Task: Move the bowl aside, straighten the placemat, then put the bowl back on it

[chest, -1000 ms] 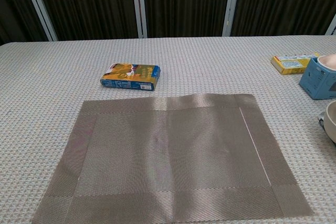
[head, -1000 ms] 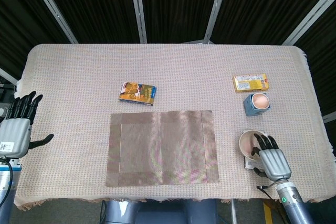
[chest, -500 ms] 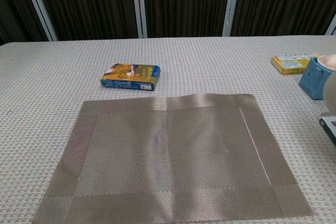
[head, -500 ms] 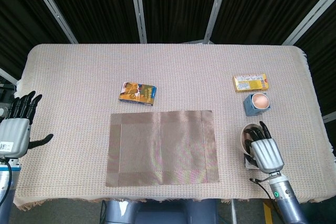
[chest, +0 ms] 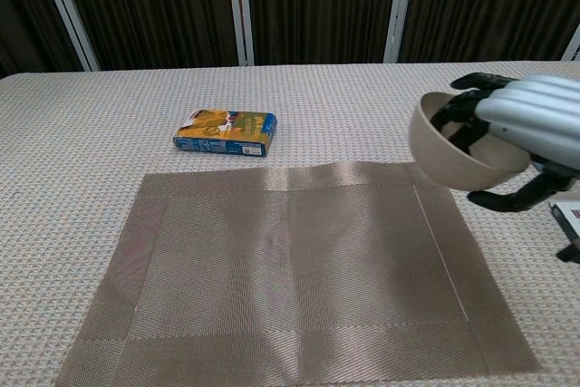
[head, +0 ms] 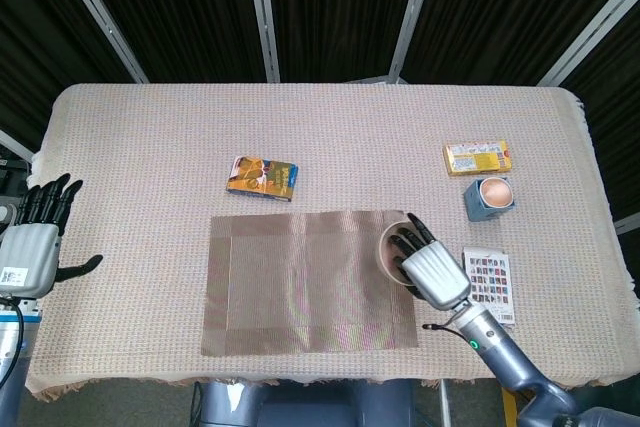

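My right hand (head: 430, 265) (chest: 521, 138) holds the beige bowl (head: 390, 247) (chest: 446, 147) by its rim, fingers inside it, tilted and lifted above the right edge of the brown placemat (head: 305, 282) (chest: 290, 269). The placemat lies flat and square to the table's front edge. My left hand (head: 35, 237) hovers open at the far left edge of the table, away from everything; the chest view does not show it.
A blue and orange packet (head: 262, 177) (chest: 225, 131) lies behind the placemat. At the right stand a yellow box (head: 477, 157), a blue cup (head: 489, 197) and a printed card (head: 488, 285). A woven cloth (head: 150, 137) covers the table.
My right hand has lifted the bowl off the card at the right and carried it left, over the placemat's right edge. The card now lies uncovered. The left hand has not moved.
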You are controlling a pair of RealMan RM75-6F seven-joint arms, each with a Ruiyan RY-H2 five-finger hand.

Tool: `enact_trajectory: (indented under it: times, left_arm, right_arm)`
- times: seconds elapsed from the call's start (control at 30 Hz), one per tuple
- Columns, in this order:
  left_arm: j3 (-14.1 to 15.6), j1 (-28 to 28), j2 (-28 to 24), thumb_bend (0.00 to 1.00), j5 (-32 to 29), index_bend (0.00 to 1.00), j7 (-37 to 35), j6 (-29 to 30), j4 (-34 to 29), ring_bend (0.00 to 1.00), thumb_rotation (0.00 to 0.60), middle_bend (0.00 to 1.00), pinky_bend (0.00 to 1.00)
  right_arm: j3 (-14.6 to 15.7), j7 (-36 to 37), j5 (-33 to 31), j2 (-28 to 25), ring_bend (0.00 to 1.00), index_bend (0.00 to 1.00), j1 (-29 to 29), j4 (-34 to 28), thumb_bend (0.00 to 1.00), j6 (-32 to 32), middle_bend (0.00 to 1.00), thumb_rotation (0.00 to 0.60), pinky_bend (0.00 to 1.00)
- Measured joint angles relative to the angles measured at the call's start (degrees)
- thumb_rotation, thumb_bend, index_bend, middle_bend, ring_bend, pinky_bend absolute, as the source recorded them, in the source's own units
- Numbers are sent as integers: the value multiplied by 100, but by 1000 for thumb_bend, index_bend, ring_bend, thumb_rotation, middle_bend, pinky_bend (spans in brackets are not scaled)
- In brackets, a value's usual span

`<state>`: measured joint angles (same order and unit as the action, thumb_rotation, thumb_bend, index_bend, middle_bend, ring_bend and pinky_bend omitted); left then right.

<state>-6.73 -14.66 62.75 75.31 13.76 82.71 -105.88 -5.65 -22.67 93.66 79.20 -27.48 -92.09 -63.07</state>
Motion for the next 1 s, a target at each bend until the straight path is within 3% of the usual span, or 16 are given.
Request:
enact_trajectory:
  times: [0.3, 0.73, 0.77, 0.8, 0.87, 0.9, 1.0]
  left_arm:
    - [-68, -11, 36, 0, -196, 0, 15, -105, 134, 0, 600, 0, 0]
    - [-129, -1, 76, 0, -387, 0, 61, -189, 275, 0, 600, 0, 0]
    - [-129, 0, 75, 0, -384, 0, 60, -190, 272, 0, 600, 0, 0]
    - [-126, 3, 75, 0, -371, 0, 63, -190, 266, 0, 600, 0, 0]
    - [-121, 7, 75, 0, -359, 0, 70, -188, 260, 0, 600, 0, 0]
    - [-117, 9, 77, 0, -352, 0, 74, -190, 254, 0, 600, 0, 0]
    - [-113, 12, 85, 0, -358, 0, 88, -204, 263, 0, 600, 0, 0]
  right_arm:
    - [-262, -500, -199, 753, 0, 791, -923, 139, 302, 1026, 6, 600, 0]
    - [-243, -1054, -240, 1604, 0, 778, -1552, 1067, 300, 1486, 11, 600, 0]
    - [-209, -1078, -231, 1644, 0, 696, -1573, 1114, 295, 1490, 10, 600, 0]
    - [-186, -1098, -220, 1674, 0, 551, -1588, 1147, 288, 1488, 8, 600, 0]
    - [-143, -1126, -212, 1737, 0, 130, -1613, 1196, 210, 1460, 1, 600, 0]
    - [-133, -1136, -222, 1748, 0, 4, -1617, 1201, 146, 1449, 0, 600, 0]
    - [-115, -1180, -319, 1738, 0, 0, -1620, 1164, 15, 1486, 0, 600, 0]
